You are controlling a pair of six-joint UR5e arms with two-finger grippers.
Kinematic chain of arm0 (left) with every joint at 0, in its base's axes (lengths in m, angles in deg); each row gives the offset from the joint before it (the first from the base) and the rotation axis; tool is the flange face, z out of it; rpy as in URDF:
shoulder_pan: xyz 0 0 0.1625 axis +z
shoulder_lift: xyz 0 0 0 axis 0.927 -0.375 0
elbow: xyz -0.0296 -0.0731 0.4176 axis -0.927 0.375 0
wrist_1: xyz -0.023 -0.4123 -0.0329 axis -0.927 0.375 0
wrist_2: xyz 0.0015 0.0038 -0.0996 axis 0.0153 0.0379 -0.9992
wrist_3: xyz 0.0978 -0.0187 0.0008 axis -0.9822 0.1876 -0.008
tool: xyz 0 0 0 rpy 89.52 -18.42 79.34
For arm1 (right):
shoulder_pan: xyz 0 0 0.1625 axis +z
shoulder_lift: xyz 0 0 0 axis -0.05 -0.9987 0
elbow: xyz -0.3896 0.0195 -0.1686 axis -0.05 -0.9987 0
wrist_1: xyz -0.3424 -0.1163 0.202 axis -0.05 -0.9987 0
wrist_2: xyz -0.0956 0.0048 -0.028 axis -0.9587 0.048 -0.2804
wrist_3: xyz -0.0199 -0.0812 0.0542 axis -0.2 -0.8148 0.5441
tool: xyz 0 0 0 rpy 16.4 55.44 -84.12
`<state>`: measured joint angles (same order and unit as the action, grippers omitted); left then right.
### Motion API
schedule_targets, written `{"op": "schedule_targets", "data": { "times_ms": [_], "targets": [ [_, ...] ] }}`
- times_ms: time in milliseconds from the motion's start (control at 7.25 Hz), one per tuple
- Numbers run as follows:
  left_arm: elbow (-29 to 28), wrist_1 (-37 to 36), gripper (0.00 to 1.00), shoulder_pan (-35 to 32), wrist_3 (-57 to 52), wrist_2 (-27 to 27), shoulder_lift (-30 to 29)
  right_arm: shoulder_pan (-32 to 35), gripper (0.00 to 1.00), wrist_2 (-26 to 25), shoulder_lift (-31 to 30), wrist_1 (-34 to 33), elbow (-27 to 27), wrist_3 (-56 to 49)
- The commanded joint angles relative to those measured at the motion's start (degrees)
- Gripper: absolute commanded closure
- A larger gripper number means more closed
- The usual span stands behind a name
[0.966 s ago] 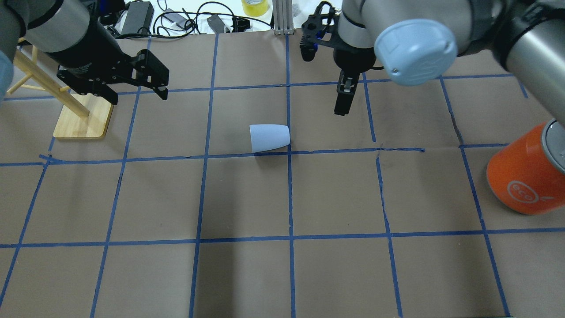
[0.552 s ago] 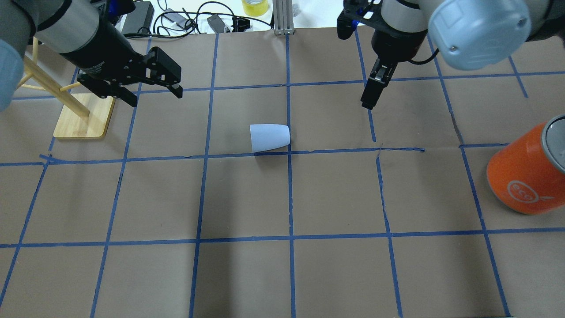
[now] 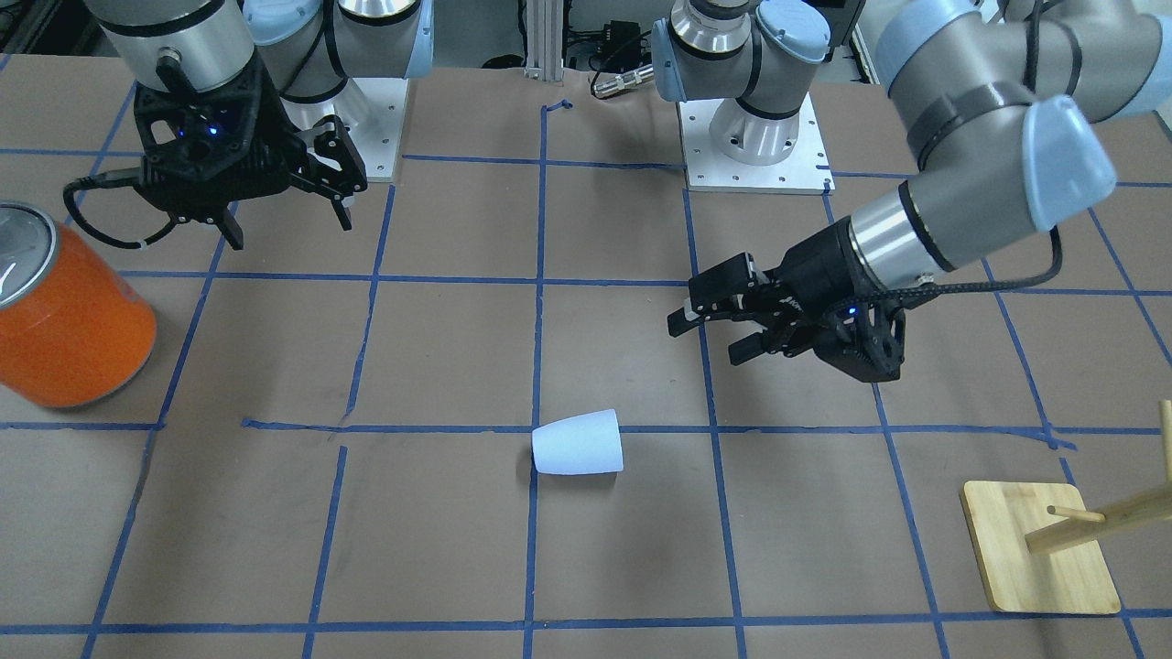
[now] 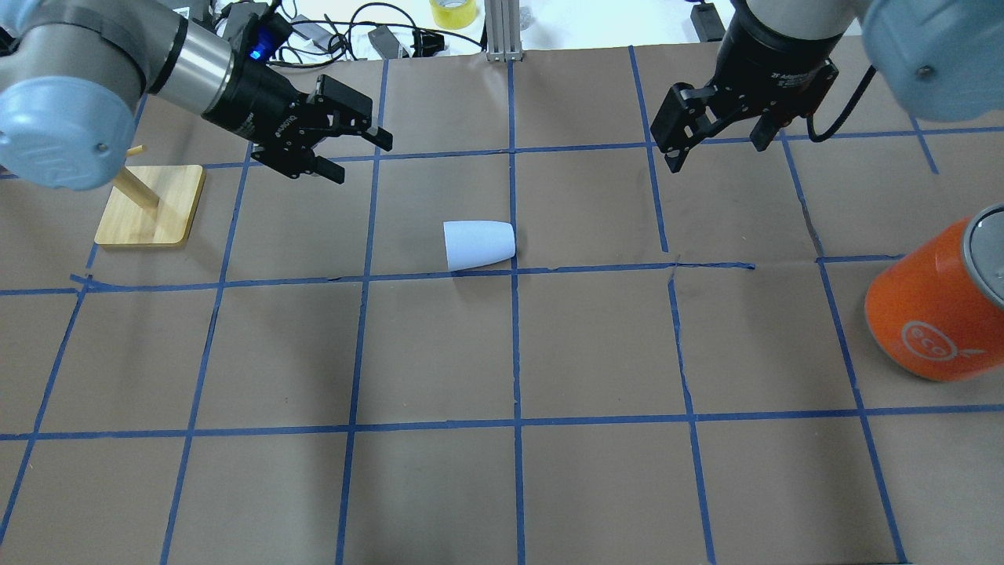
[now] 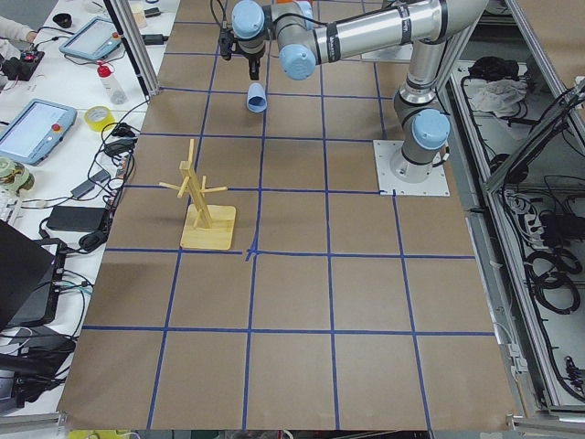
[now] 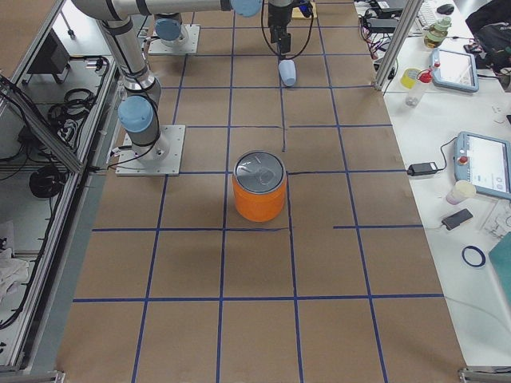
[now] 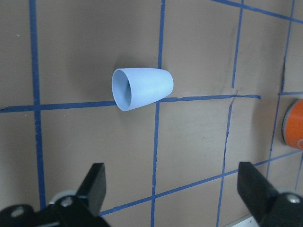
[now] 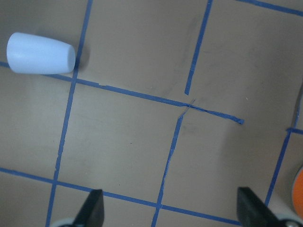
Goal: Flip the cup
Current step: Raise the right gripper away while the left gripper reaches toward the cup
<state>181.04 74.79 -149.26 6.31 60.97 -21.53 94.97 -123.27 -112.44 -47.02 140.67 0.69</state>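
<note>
orange can (image 4: pixel 933 314) upright, well apart from right claw (image 4: pixel 715 153) | wooden peg stand (image 4: pixel 149 205) outward of left claw (image 4: pixel 362 161) | blue-taped brown tabletop (image 4: pixel 439 486) beneath both

- The cup (image 4: pixel 478 244): pale blue plastic, smooth and matt.
- The table (image 4: pixel 596 345): covered in brown paper, matt and slightly creased, with a grid of blue tape (image 4: pixel 515 353) stuck on it.
- The can (image 4: pixel 933 318) on the right: glossy orange wall, dull silver metal lid.
- The stand (image 4: pixel 149 205) on the left: pale, smooth wood.
- The left gripper (image 4: pixel 362 159) and right gripper (image 4: pixel 715 153): black and matt.
</note>
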Motion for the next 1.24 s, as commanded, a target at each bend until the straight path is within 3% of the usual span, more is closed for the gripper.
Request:
{"op": "schedule_targets", "data": {
  "times_ms": [0,414,1103],
  "targets": [
    [8.3,-11.3,0.00,0.3,-2.1,-5.5,-6.2,-0.7,0.00,-2.8,-0.4,0.2,0.0,6.2],
    [8.8,-17.3,0.03,0.8,-2.7,-15.1,-13.9,-0.7,0.00,-2.4,-0.4,-0.1,0.1,6.2],
    [9.0,-20.1,0.03,0.4,-2.1,-15.5,-17.7,-0.9,0.00,-1.8,-0.3,0.2,0.3,5.3]
  ]
}}
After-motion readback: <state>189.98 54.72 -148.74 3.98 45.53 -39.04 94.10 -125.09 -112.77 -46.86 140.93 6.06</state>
